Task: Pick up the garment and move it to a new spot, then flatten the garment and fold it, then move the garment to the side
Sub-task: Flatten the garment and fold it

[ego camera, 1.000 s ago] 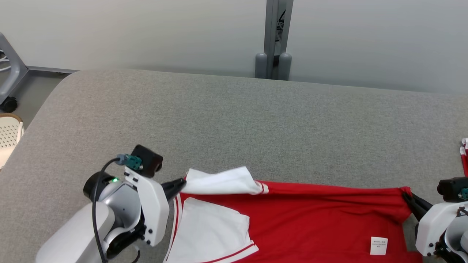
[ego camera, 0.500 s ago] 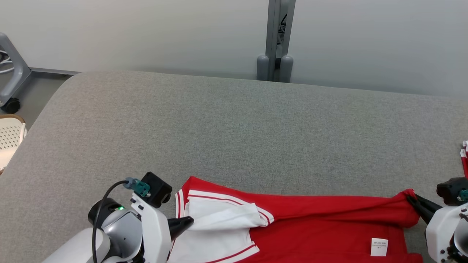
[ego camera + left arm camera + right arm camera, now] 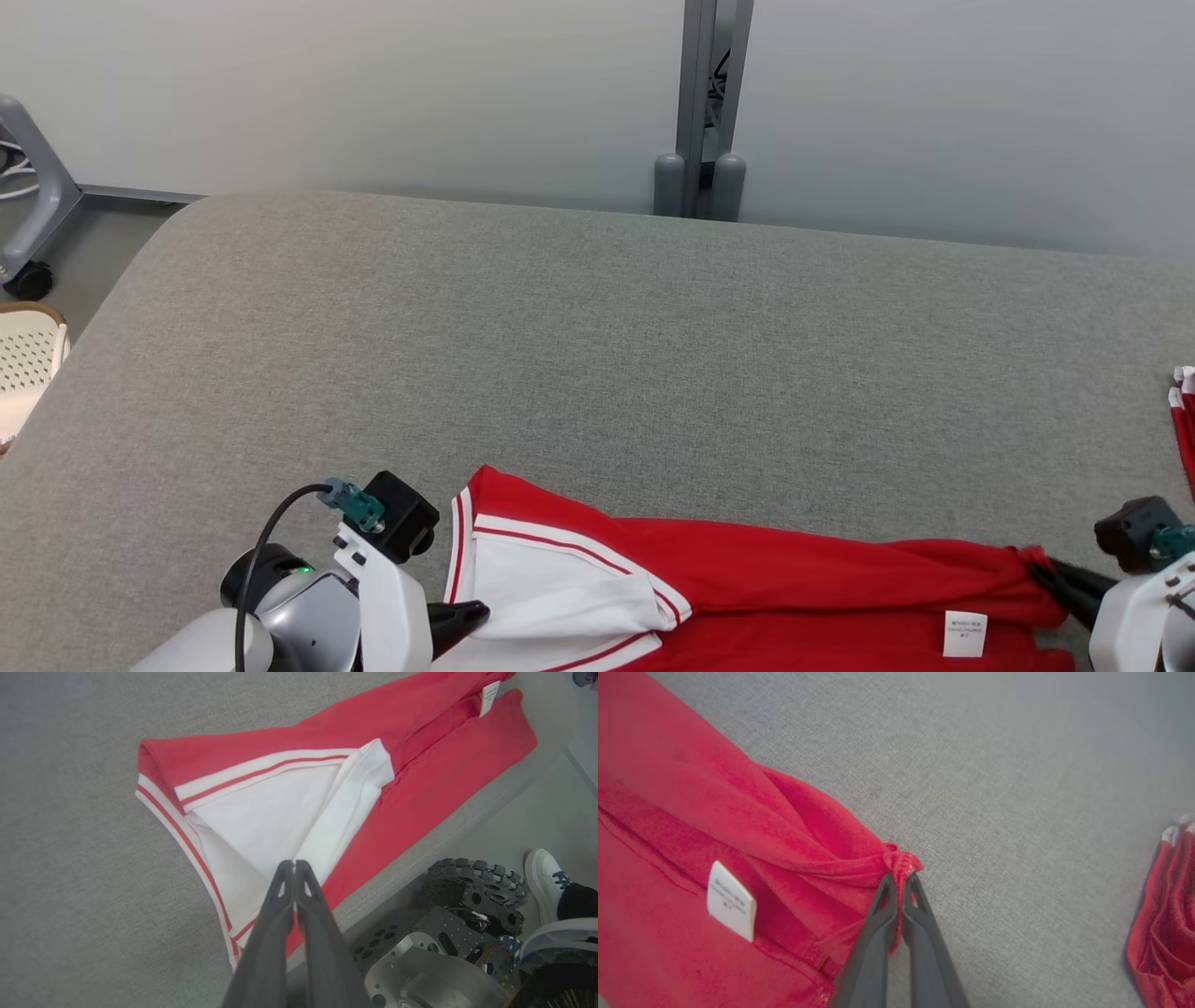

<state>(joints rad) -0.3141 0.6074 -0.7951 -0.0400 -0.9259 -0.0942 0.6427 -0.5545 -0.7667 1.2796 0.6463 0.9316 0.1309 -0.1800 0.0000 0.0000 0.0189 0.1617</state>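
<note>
- Evidently the fold was in hand: the red-and-white garment (image 3: 794, 588) lay along the near edge of the grey tabletop (image 3: 597, 327), one layer doubled back toward the robot.
- At the left end, the left fingers (image 3: 275, 914) were pinched tight on its white sleeve cloth; at the right end, the right fingers (image 3: 878, 919) clamped a bunched red corner.
- Next, probably: lower both held ends evenly onto the near layer, then let go.

The garment (image 3: 794, 579) along the table (image 3: 597, 355)'s near edge
My left gripper (image 3: 474, 614) at its left end, right gripper (image 3: 1044, 571) at its right corner; a second garment (image 3: 1184, 420) farther right, a post (image 3: 700, 140) behind the table.
</note>
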